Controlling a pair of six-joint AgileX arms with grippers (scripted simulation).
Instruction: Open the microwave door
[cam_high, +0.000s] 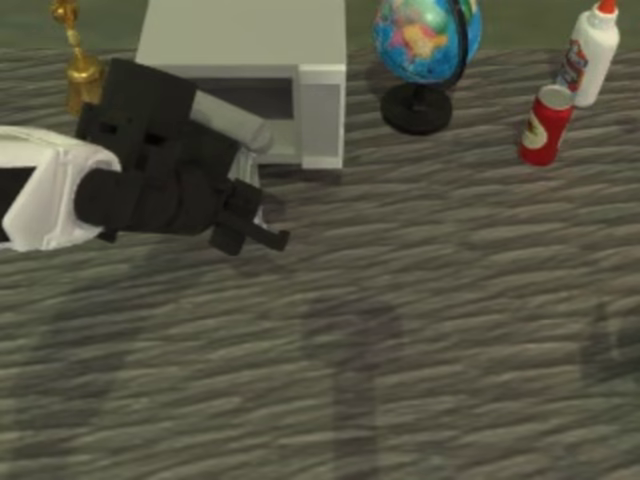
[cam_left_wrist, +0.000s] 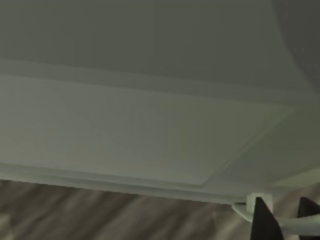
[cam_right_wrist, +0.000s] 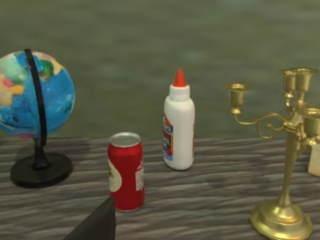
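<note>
The off-white microwave (cam_high: 245, 40) stands at the table's back, left of the middle, with its plain control strip (cam_high: 322, 110) on the right. Its dark inside (cam_high: 255, 100) shows, because the microwave door (cam_left_wrist: 150, 125) is swung out from the front. From above the door lies mostly hidden under my left arm. My left gripper (cam_high: 262, 232) is in front of the microwave. In the left wrist view the left gripper (cam_left_wrist: 285, 220) is shut on the door's pale handle (cam_left_wrist: 245, 212). A dark part of my right gripper (cam_right_wrist: 100, 225) shows only in the right wrist view, at the bottom, left of the middle.
A golden candelabra (cam_high: 78, 60) stands left of the microwave, close behind my left arm. To the microwave's right are a globe (cam_high: 425, 45), a red can (cam_high: 545, 125) and a white glue bottle (cam_high: 590, 50). The wood-grain table (cam_high: 420, 330) stretches toward the front.
</note>
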